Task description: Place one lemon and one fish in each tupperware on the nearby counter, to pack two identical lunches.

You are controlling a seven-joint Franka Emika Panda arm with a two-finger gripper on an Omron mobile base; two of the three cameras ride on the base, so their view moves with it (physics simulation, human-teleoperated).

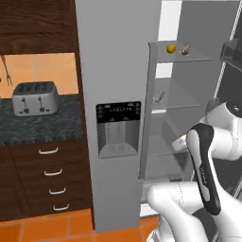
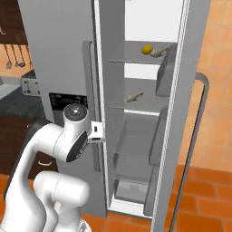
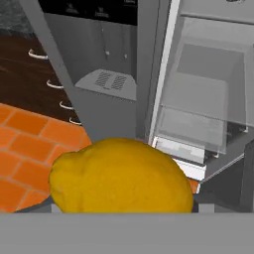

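One lemon [image 3: 121,176] sits huge and close at the bottom of the hand view, right at the gripper, and appears to be held there, though the finger tips themselves are hidden behind the fruit, so I cannot tell for certain how the jaws stand. Behind that lemon the hand view looks down at the grey refrigerator [image 3: 114,119], its water dispenser recess [image 3: 106,82], the open compartment with clear shelves and drawers, and the orange floor tiles [image 3: 30,144]. A second lemon [image 1: 171,48] rests on the top glass shelf [image 1: 198,59] inside the open fridge, seen also from the right base view [image 2: 147,50], with a fish [image 1: 185,49] lying just beside it on the same shelf [image 2: 159,52]. Another fish [image 1: 159,97] lies on the shelf below, towards its front edge, and shows in the right base view as well [image 2: 134,96]. The fridge door [image 2: 190,136] stands swung open to the right, its long handle [image 2: 192,149] curving down the outside. The white arm [image 1: 208,160] is folded low in front of the fridge. To the left, the dark marbled counter [image 1: 38,127] carries a silver toaster [image 1: 35,98] against the orange tiled wall, above brown drawers with pale handles [image 1: 52,172]. Utensils [image 2: 13,56] hang on the wall at the left of the right base view.
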